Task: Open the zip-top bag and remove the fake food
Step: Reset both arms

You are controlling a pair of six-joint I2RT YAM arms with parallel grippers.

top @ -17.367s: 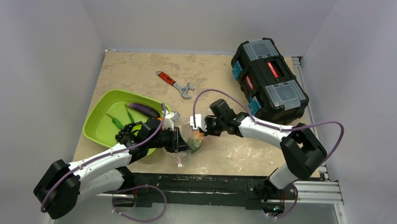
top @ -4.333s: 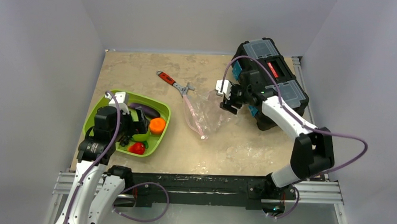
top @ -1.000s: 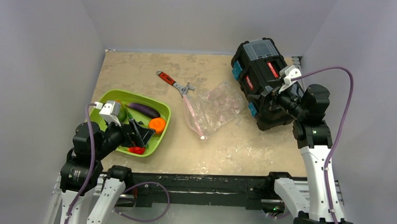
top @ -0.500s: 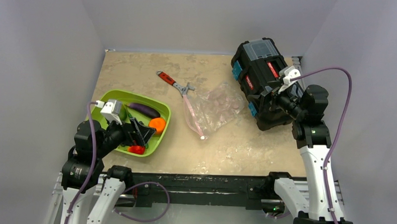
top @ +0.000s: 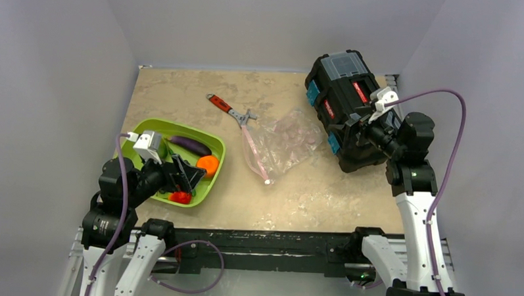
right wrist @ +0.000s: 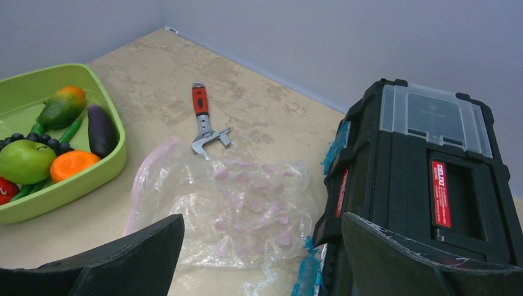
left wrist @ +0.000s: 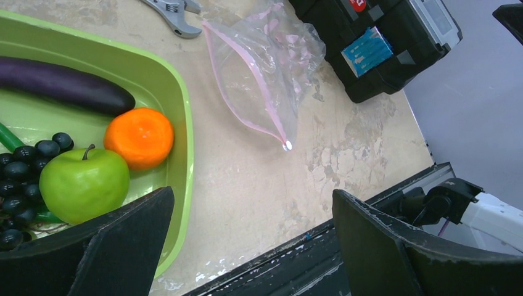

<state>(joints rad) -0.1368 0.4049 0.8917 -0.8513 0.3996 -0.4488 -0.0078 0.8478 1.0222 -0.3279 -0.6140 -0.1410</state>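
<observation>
The zip-top bag [top: 280, 143] lies flat and crinkled on the table, its pink zip strip along the left edge; no food shows inside it [right wrist: 240, 209] [left wrist: 259, 68]. The fake food sits in the green tray [top: 140, 128]: a purple eggplant [top: 189, 144], an orange fruit [top: 207, 164], a red piece [top: 179, 198], plus a green apple [left wrist: 83, 184] and dark grapes [left wrist: 24, 172]. My left gripper [top: 187, 177] hangs open above the tray's near right corner, holding nothing [left wrist: 253, 237]. My right gripper [top: 360, 128] is open and empty over the toolbox, right of the bag [right wrist: 262, 250].
A black toolbox [top: 354, 108] with clear lid panels stands at the back right, touching the bag's right side. A red-handled wrench [top: 231, 111] lies just beyond the bag's top left corner. Grey walls close in the table on three sides.
Both grippers held the bag earlier; it has since been laid on the table and both arms have pulled back. Over the last second almost nothing has moved.
</observation>
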